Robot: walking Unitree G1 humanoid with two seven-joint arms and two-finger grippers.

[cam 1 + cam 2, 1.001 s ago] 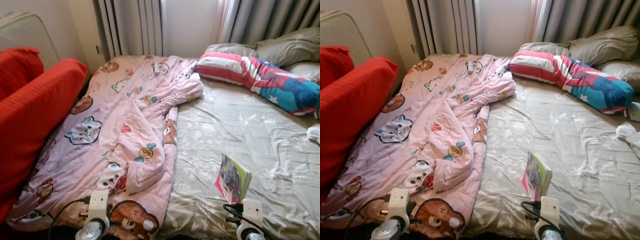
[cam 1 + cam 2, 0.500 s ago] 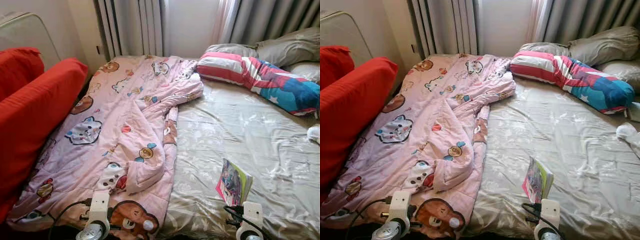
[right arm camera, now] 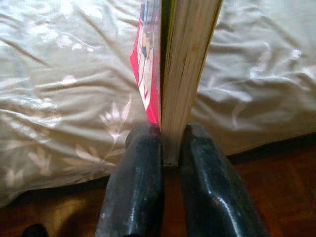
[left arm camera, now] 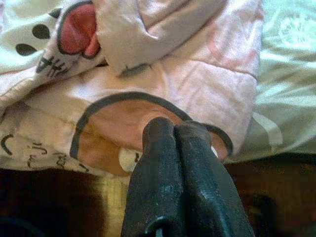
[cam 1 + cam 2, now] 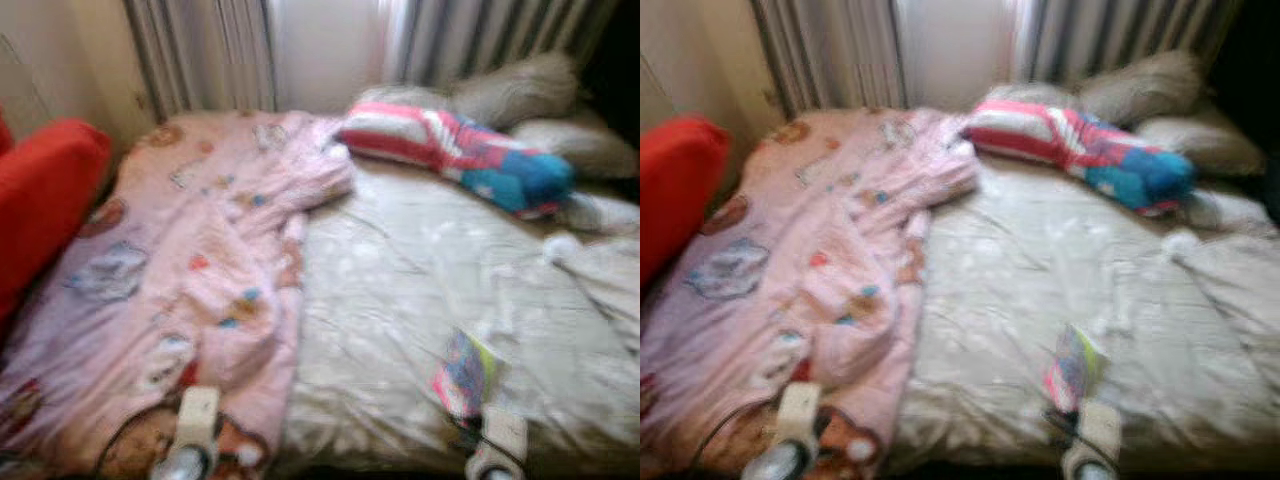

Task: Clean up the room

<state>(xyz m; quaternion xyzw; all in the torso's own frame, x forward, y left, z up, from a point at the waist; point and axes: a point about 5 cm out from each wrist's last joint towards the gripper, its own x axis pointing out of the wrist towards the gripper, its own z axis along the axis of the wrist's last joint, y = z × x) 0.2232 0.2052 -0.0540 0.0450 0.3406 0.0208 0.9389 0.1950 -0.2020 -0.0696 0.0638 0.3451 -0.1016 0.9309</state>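
Observation:
A thin book [image 3: 182, 74] with a pink and blue cover stands on its edge over the beige sheet [image 5: 400, 280] near the bed's front edge, also seen from the head as the book [image 5: 462, 375]. My right gripper [image 3: 170, 136] is shut on its lower edge. My left gripper [image 4: 175, 128] is shut with nothing in it, just above the front edge of the pink cartoon-bear quilt [image 4: 197, 74]. That quilt [image 5: 190, 260] lies rumpled over the left half of the bed. The head views are blurred.
A red cushion [image 5: 40, 190] leans at the left. A striped red, white and blue pillow [image 5: 450, 150] and grey pillows [image 5: 510, 90] lie at the head of the bed, with a small white cloth [image 5: 560, 245] at the right. Curtains [image 5: 200, 50] hang behind.
The camera has swung to the right and the picture has blurred, so the whole scene shifted left. The book stays in my right gripper. Nothing on the bed has moved.

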